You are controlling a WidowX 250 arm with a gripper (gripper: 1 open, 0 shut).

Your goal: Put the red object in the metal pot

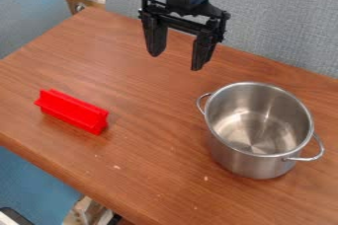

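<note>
Red block not yet picked up; pot empty.

The red block (71,112) lay flat on the wooden counter (145,81), well to the left of the metal pot (260,128), which held nothing. The tool (181,54) hung above the counter behind both, jaws spread wide, gripping nothing. Grasp, carry and drop all remained.

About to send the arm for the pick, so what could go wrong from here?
The red block lies near the table's front-left edge, so a nudge from the open gripper might push it off. Carried across, it could strike the metal pot's rim, or catch there if dropped flat.
</note>
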